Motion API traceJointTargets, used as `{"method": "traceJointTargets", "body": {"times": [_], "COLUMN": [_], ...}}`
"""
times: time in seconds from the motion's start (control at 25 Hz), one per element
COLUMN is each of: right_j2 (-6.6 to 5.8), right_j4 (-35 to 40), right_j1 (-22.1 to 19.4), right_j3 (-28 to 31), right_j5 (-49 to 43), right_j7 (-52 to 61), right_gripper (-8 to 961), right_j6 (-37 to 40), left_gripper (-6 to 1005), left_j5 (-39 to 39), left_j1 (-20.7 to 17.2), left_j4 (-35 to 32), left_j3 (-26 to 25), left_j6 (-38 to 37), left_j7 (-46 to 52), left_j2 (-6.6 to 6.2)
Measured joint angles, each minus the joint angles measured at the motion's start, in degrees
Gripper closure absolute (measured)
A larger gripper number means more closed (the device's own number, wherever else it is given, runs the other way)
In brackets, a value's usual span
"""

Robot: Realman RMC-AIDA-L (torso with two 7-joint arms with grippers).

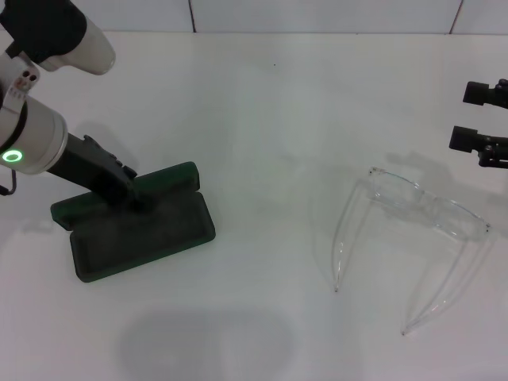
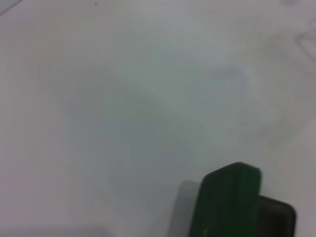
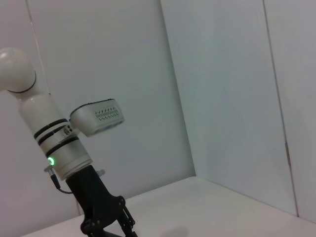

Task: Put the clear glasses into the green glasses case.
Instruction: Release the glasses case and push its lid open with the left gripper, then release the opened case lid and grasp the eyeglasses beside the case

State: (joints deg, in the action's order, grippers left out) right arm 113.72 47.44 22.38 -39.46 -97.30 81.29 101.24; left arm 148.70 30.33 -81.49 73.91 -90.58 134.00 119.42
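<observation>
The green glasses case (image 1: 147,238) lies open on the left of the white table, its dark lining facing up and its lid (image 1: 171,178) behind it. My left gripper (image 1: 133,198) is down at the seam between lid and base, touching the case. The left wrist view shows a corner of the green lid (image 2: 227,202) with dark lining beyond it. The clear glasses (image 1: 421,208) rest on the right of the table, arms unfolded toward the front. My right gripper (image 1: 482,119) hangs open at the far right edge, behind the glasses and apart from them.
A white table (image 1: 262,119) carries both things, with white walls behind it. In the right wrist view the left arm (image 3: 59,148) and left gripper (image 3: 109,227) show across the table. Bare table lies between case and glasses.
</observation>
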Motion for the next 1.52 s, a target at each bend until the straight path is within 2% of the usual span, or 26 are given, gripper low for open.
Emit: {"method": "traceJointTargets", "body": {"times": [0.04,0.28,0.48,0.6,0.96,1.12,1.2,1.36,1.52], "right_j2": [0.02,0.03,0.21,0.24,0.54,0.33,-0.27,-1.17,0.34], "right_j4": [0.00,-0.05,-0.07,-0.14,-0.16,0.98,4.03,15.60,25.15], "right_j1": [-0.05,-0.44,-0.50,-0.50,-0.50,-0.01,1.61,6.68,10.38], "right_j3": [0.07,0.09,0.09,0.09,0.18,-0.50,-1.76,-6.35,-11.46], "right_j5": [0.00,0.23,0.35,0.34,0.31,-0.52,-3.21,-14.93,-27.96], "right_j7": [-0.01,-0.37,-0.53,-0.56,-0.27,3.17,8.58,28.06,40.80], "right_gripper": [96,97,98,99,101,102,102,103,161], "right_j6": [0.05,0.13,0.08,0.07,0.15,-0.45,-0.57,-0.62,-0.86], "left_gripper": [207,425,676,797,803,800,798,795,792], "left_j5": [0.59,4.44,7.77,8.37,8.52,8.57,8.54,7.96,7.33], "left_j1": [0.15,0.14,-0.34,-1.65,-2.55,-2.57,-2.56,-2.56,-2.61], "left_j4": [0.24,0.34,-0.20,-2.89,-9.86,-12.78,-13.79,-14.57,-14.70], "left_j3": [0.01,2.30,5.86,8.44,10.85,11.18,11.37,11.45,11.78], "left_j6": [0.33,1.81,2.44,3.12,1.68,0.52,0.29,0.29,0.31], "left_j7": [0.00,0.20,0.47,0.47,0.45,0.34,0.15,-0.08,-0.24], "left_j2": [0.03,0.08,0.15,0.25,0.25,0.26,0.27,0.28,0.30]}}
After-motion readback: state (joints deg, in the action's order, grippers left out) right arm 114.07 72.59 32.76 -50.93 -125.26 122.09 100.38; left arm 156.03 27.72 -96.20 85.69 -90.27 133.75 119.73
